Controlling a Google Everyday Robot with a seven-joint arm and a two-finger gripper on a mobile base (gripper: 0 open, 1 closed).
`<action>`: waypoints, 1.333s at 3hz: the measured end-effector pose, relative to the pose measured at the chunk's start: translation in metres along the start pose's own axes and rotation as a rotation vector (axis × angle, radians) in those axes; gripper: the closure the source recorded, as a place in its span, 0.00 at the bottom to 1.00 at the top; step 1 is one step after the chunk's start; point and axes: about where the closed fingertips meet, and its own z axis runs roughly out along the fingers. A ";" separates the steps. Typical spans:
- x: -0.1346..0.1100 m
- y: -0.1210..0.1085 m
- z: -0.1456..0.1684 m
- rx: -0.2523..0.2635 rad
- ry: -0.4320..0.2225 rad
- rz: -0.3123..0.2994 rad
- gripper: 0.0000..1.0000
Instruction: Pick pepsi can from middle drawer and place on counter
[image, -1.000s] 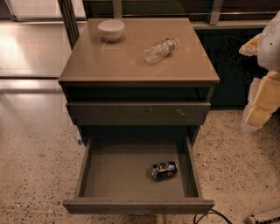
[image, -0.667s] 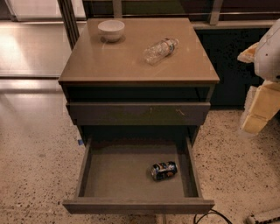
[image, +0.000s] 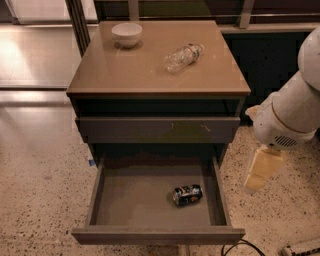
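The pepsi can (image: 187, 195) lies on its side on the grey floor of the open middle drawer (image: 130, 205), right of centre and toward the front. The counter (image: 150, 70) is the glossy tan top of the dark cabinet. My gripper (image: 259, 170) is a pale cream piece hanging from the white arm to the right of the cabinet. It is outside the drawer's right wall, higher than the can and apart from it. It holds nothing that I can see.
A white bowl (image: 126, 34) stands at the counter's back left and a clear plastic water bottle (image: 183, 56) lies at its back right. A shut drawer front (image: 157, 130) with pale scratches sits above the open drawer. A speckled stone floor (image: 40, 200) surrounds the cabinet. A cable (image: 240, 247) lies at the front right.
My arm has come further into view from the right edge, and the gripper has moved left and down toward the drawer's right side. The can has not moved.
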 end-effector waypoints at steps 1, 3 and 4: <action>0.008 0.011 0.049 -0.016 0.010 0.010 0.00; 0.009 0.009 0.060 0.008 0.002 0.004 0.00; 0.005 0.008 0.086 0.034 -0.014 -0.031 0.00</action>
